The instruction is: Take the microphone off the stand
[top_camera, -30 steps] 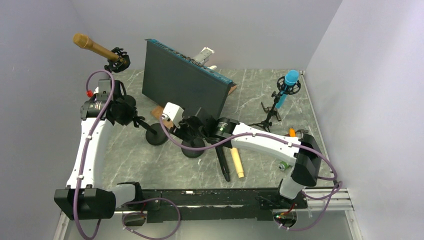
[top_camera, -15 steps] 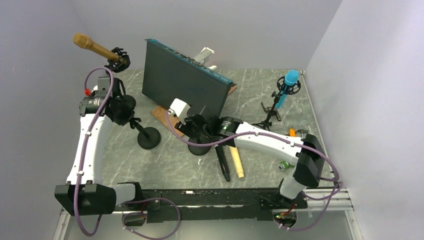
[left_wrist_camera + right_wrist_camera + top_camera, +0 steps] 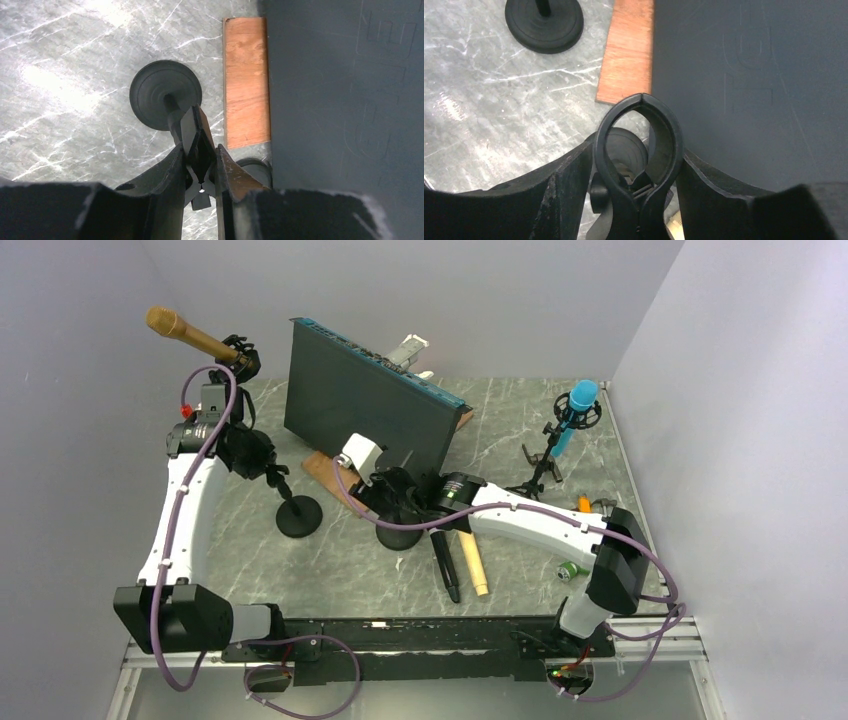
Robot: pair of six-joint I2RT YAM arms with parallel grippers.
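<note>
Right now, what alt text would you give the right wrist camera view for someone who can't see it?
The right gripper clasps an empty black microphone clip, with a round stand base below on the marble table. A wooden board and dark panel lie beyond.

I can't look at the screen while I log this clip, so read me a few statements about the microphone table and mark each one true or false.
1. The gold microphone sits in a black mount at the far left. True.
2. The blue microphone lies flat. False: it stands upright on a small black tripod stand at the far right.
3. The right claw grips an empty black ring-shaped clip. True.
4. The left claw hangs open, holding nothing. False: it is shut on the top of a black round-base stand.
</note>
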